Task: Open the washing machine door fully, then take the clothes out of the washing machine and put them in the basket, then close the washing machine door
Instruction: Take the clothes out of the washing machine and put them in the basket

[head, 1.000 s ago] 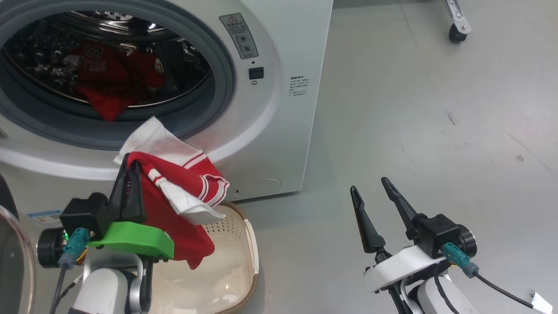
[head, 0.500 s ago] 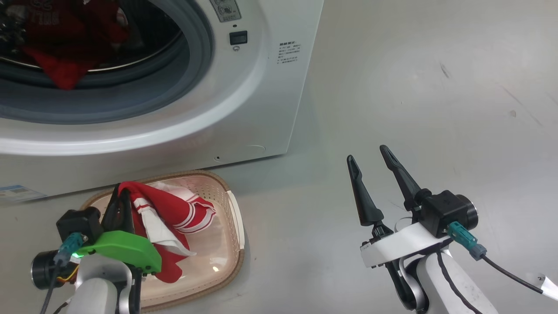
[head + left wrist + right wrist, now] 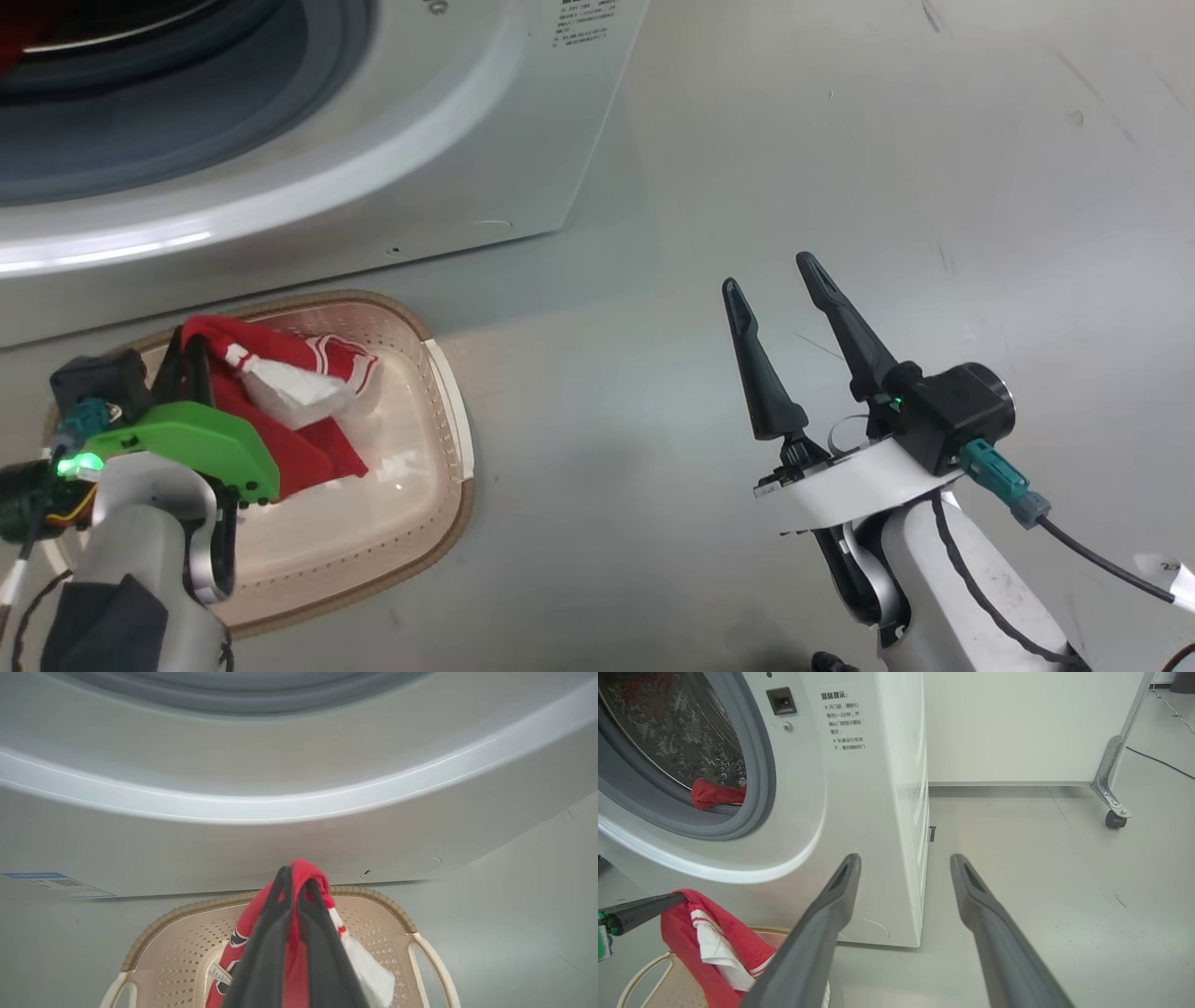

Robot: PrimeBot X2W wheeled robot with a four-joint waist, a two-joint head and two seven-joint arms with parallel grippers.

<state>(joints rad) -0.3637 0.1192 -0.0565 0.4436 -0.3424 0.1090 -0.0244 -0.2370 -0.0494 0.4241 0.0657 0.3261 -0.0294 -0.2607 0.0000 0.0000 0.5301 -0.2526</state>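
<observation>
My left gripper point(image 3: 187, 341) is shut on a red garment with white trim point(image 3: 308, 439), one of the clothes, and holds it just above the cream basket point(image 3: 448, 392), its lower part hanging inside. In the left wrist view the shut gripper point(image 3: 296, 877) pinches the red cloth point(image 3: 309, 867) over the basket point(image 3: 187, 910), close before the washing machine point(image 3: 280, 765). More red clothes point(image 3: 714, 795) lie in the drum behind the grey gasket. My right gripper point(image 3: 767, 273) stands open and empty over bare floor to the right, apart from the washer point(image 3: 420, 140). The washing machine door is out of view.
The basket stands on the grey floor right against the washer's front. Open floor point(image 3: 840, 140) spreads to the right. A metal frame leg with a caster point(image 3: 1111, 819) and a white panel stand behind, with a cable point(image 3: 1157, 760) on the floor.
The head camera has tilted down, so the washer slid up the picture. My left gripper has lowered the red garment so that its lower part hangs into the basket. The right gripper stays open.
</observation>
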